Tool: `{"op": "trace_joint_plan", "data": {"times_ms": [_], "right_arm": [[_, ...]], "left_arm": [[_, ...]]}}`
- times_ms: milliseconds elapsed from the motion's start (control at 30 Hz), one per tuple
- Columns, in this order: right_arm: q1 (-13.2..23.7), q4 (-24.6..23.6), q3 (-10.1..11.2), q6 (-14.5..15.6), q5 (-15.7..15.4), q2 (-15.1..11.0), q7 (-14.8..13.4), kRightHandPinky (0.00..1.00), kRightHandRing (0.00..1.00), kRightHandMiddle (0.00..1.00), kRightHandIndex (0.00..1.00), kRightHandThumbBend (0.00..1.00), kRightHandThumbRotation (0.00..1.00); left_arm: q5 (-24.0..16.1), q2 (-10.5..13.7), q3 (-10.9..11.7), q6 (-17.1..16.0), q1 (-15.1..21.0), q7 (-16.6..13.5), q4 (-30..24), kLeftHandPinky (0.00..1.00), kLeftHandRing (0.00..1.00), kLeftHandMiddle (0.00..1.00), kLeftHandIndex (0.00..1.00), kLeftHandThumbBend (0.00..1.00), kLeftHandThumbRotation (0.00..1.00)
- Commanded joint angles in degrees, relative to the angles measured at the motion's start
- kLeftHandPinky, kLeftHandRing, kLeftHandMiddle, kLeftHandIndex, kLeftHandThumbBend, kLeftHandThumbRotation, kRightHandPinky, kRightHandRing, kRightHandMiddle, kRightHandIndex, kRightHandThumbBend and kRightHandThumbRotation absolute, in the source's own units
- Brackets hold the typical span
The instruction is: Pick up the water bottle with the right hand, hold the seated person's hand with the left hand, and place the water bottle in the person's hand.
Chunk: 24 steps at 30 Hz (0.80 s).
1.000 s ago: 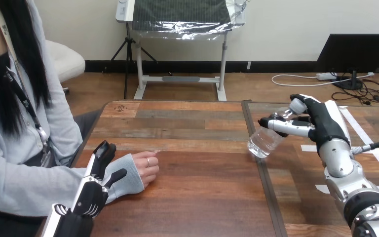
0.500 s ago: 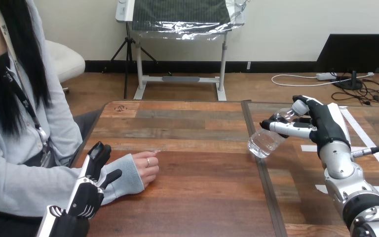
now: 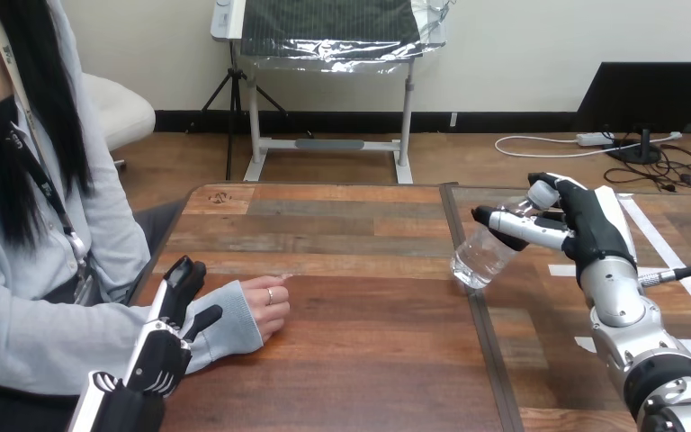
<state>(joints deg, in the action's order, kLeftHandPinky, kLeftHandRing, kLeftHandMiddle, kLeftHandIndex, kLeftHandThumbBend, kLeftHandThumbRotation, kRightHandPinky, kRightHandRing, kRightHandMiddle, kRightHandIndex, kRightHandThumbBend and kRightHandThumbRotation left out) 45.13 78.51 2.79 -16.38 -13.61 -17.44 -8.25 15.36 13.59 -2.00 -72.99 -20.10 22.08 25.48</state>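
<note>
A clear plastic water bottle [image 3: 486,252] with a white cap stands tilted on the table at the right, cap up and to the right. My right hand [image 3: 585,225] is shut on its upper part, fingers curled round it. At the left the person's hand [image 3: 265,304] rests on the table, loosely closed, its grey sleeve reaching to the wrist. My left hand [image 3: 166,337] lies over the person's sleeved forearm with straight fingers pointing away from me, thumb out to the right; it does not grip the arm.
The wooden table [image 3: 351,360] is made of two tops with a seam [image 3: 481,333] running under the bottle. White tape strips [image 3: 675,261] mark the right top. The person sits at the left edge.
My left hand hardly moved. The bottle and my right hand shifted only slightly.
</note>
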Motion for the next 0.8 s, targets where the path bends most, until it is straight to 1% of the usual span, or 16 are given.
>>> {"op": "trace_joint_plan", "data": {"times_ms": [0, 133, 433, 633, 733, 767], "right_arm": [[-1.1, -0.2, -0.4, 0.4, -0.3, 3.0, 2.2, 0.70, 0.77, 0.79, 0.84, 1.00, 0.37], [-1.0, -0.2, -0.5, 0.4, -0.4, 2.8, 2.2, 0.70, 0.77, 0.79, 0.84, 1.00, 0.38], [-0.5, -0.3, 0.0, 0.7, -0.1, 2.5, 2.4, 0.66, 0.76, 0.79, 0.83, 1.00, 0.35], [-0.5, -0.4, 0.4, 0.0, 0.1, 2.3, 2.2, 0.61, 0.72, 0.77, 0.80, 1.00, 0.25], [-0.6, -0.4, 0.4, -0.4, 0.1, 2.2, 1.9, 0.58, 0.69, 0.76, 0.78, 1.00, 0.18], [-0.6, -0.4, 0.4, -0.5, 0.0, 2.2, 1.9, 0.56, 0.67, 0.74, 0.77, 1.00, 0.13]], "left_arm": [[0.1, 0.7, 0.1, -0.6, 2.8, 0.2, -1.6, 0.91, 1.00, 1.00, 1.00, 1.00, 0.56], [0.0, 0.4, 0.1, -0.6, 3.3, 0.3, -1.2, 0.91, 1.00, 1.00, 1.00, 1.00, 0.57], [0.2, 0.3, -0.2, -0.3, 3.7, 0.6, -1.0, 0.91, 1.00, 1.00, 1.00, 1.00, 0.58], [0.8, 0.3, -0.7, -0.2, 3.9, 1.1, -0.9, 0.91, 1.00, 1.00, 1.00, 1.00, 0.58], [0.4, 0.0, -0.3, -0.4, 4.0, 1.0, -0.8, 0.91, 1.00, 1.00, 1.00, 1.00, 0.58], [0.3, -0.1, -0.2, -0.5, 4.1, 0.9, -0.8, 0.91, 1.00, 1.00, 1.00, 1.00, 0.57]]}}
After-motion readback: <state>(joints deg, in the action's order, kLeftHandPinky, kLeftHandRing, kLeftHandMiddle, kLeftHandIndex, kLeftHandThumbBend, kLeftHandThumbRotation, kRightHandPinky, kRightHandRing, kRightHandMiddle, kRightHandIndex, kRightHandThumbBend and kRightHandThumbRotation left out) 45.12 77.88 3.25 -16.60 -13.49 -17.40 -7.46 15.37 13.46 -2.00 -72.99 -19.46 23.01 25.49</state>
